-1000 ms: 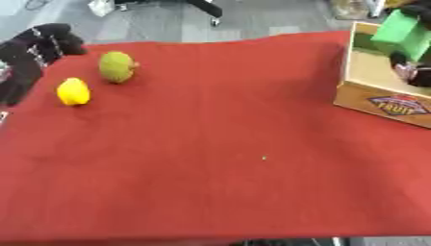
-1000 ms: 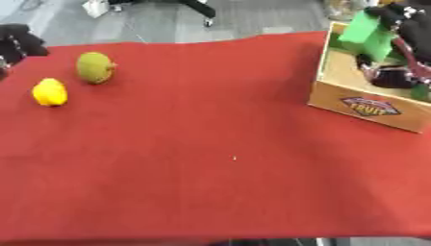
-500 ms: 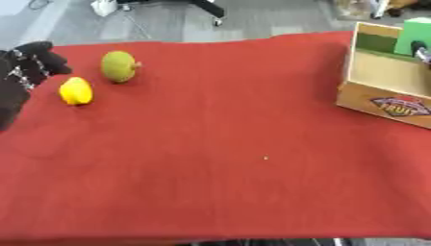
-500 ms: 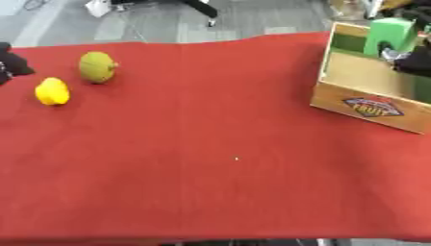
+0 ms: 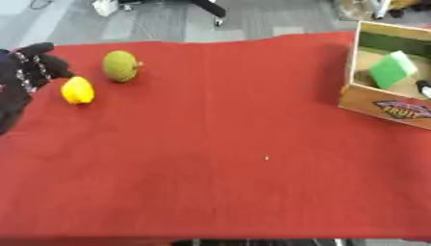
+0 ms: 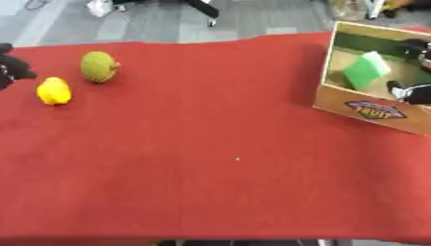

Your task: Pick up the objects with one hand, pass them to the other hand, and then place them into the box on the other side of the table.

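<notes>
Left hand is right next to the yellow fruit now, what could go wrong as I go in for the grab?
The yellow fruit is rounded and lies free on the red cloth, so the left hand may nudge it away. The green fruit lies close beside it and might get bumped. The right hand shows only partly at the box, where a green block already lies; its readiness for the handover cannot be judged.

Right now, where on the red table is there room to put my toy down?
The whole middle of the red cloth is bare, from the two fruits across to the cardboard box, and all along the near edge too. It is crowded at the far left, where the yellow fruit, the green fruit and the robot's left hand sit close together.
</notes>
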